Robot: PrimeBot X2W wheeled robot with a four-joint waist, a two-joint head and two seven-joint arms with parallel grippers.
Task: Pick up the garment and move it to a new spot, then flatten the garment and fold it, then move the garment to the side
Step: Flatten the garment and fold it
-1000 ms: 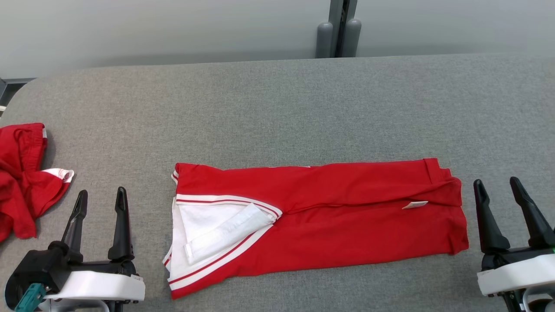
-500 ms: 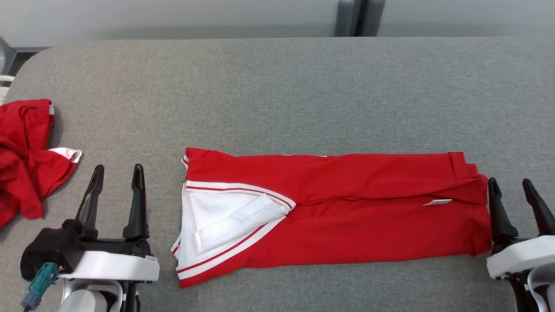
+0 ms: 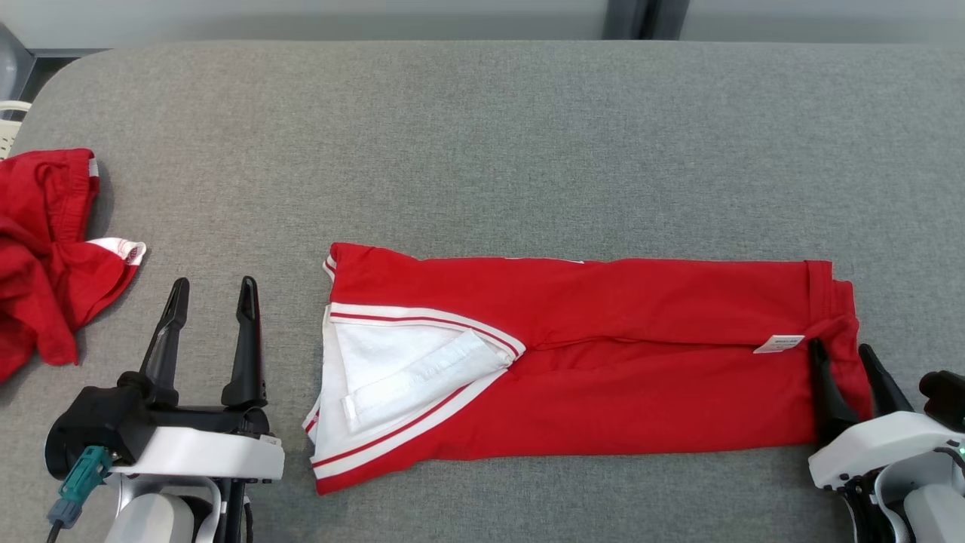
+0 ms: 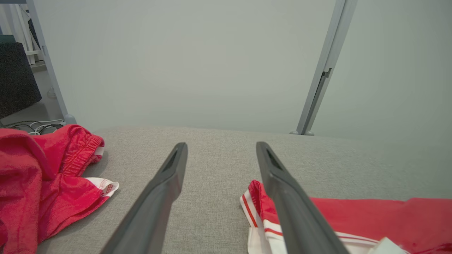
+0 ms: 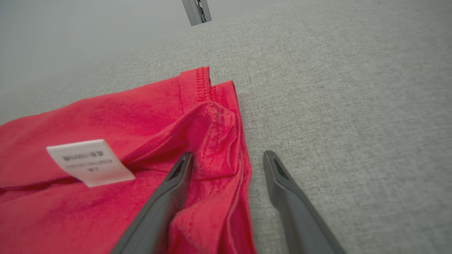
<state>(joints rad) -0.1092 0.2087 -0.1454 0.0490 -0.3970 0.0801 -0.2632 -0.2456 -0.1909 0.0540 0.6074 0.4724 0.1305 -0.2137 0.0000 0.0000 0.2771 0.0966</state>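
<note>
The garment (image 3: 603, 362), a red shirt folded into a long narrow strip, lies flat on the grey fabric-covered desk (image 3: 528, 151), closer to the near edge than the far one. Its long axis runs left to right, roughly parallel to that edge. The white neck opening (image 3: 399, 369) with red-striped trim points toward the desk's left side, and the stitched hem (image 5: 204, 84) points toward the right side.

A white care label (image 3: 779, 344) sticks out of a fold near the hem end. The right wrist view shows lines of dark print on the label (image 5: 90, 162), too blurred to read.

The right gripper (image 3: 840, 347) is spread open at the hem end. In its wrist view its jaws straddle the garment's right edge (image 5: 227, 154), one finger over red cloth, the other over bare desk just beside it.

The left gripper (image 3: 214, 282) is also spread open and grips nothing. It sits above bare desk between the garment's neck end and a second, crumpled red garment (image 3: 45, 286) at the left edge.
</note>
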